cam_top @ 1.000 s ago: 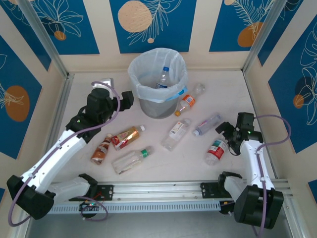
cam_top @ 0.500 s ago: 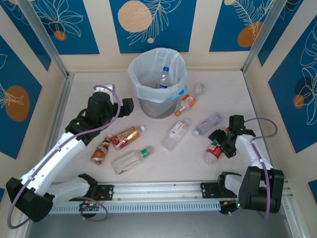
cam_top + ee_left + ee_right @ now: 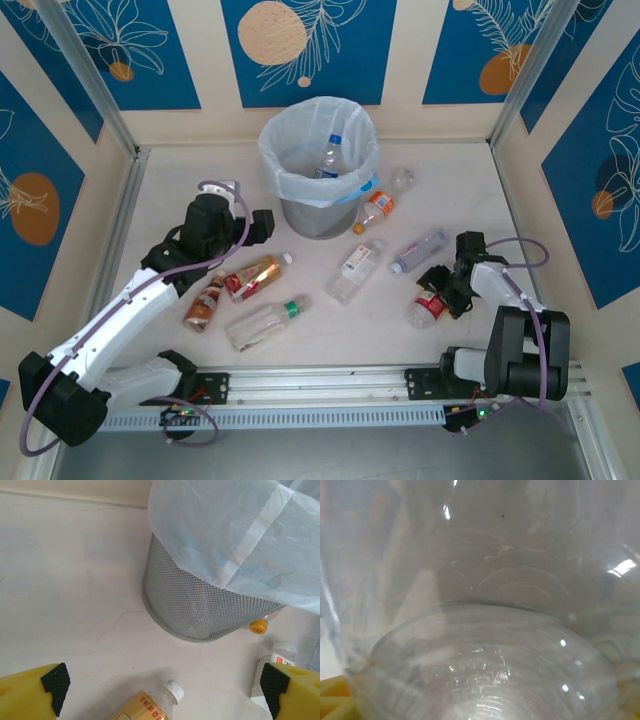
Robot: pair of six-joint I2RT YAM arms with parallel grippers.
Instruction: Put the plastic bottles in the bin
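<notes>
Bottle [image 3: 426, 308] clear, red-labelled, lying sideways

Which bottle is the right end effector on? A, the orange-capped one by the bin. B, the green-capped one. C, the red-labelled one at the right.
C: in the top view the right end effector sits right at the red-labelled bottle.

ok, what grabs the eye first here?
The bag-lined bin stands at the back middle of the table, with one bottle inside. In front of it, loose bottles lie scattered. At near right, the right gripper is at a red-labelled bottle.
</notes>
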